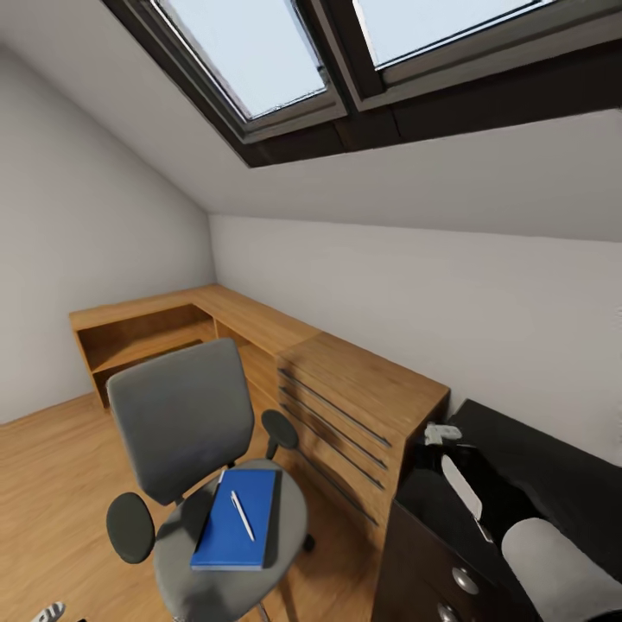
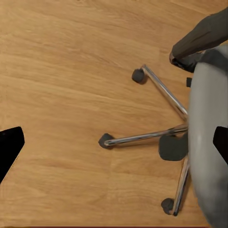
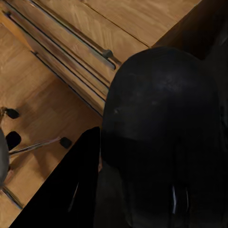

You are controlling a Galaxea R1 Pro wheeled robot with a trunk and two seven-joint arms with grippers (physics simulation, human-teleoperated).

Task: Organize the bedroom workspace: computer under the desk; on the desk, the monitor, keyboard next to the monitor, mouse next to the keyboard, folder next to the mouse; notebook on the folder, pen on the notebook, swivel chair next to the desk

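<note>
The swivel chair (image 1: 186,415) stands on the wood floor at the lower left of the head view. A blue folder (image 1: 231,520) lies on its grey seat, with a white pen (image 1: 243,515) on top. A dark strip shows along the folder's edge; I cannot tell whether it is the notebook. The black desk (image 1: 536,466) with round-knobbed drawers is at the lower right. Over its near corner my right gripper (image 1: 451,471) appears shut on a rounded black mouse (image 3: 161,133). My left gripper (image 2: 114,145) is open above the floor beside the chair's chrome base (image 2: 156,135).
A light wooden chest with bar handles (image 1: 345,415) stands between the chair and the desk, joined to a wooden corner shelf unit (image 1: 147,333) along the walls. A sloped ceiling with skylights (image 1: 259,60) hangs overhead. Open floor lies left of the chair.
</note>
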